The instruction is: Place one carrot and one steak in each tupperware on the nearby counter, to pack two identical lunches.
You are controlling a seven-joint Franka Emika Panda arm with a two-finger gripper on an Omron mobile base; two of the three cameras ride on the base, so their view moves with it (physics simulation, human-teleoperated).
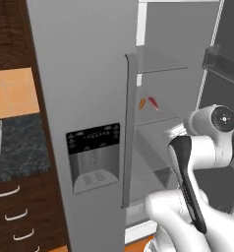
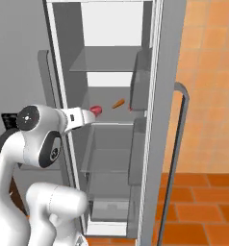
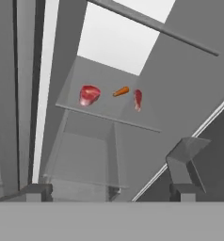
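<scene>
The fridge [image 2: 111, 120] stands open, and the arm reaches toward its middle glass shelf [image 3: 109, 117]. In the hand view the gripper [image 3: 109, 192] shows its two dark fingertips [image 3: 38, 192] spread wide apart at the bottom, with nothing between them.

On that shelf, in the hand view, one steak [image 3: 89, 94] lies at about 11 o'clock from the picture's centre, a carrot [image 3: 121, 92] sits just beside it at 12 o'clock, and a second steak [image 3: 138, 100] lies just beyond the carrot at 1 o'clock. All three are well apart from the gripper.

In the left base view the counter [image 1: 15, 142] lies at 9 o'clock, beyond the closed fridge door [image 1: 84, 123] with its dispenser panel [image 1: 93, 157].
</scene>
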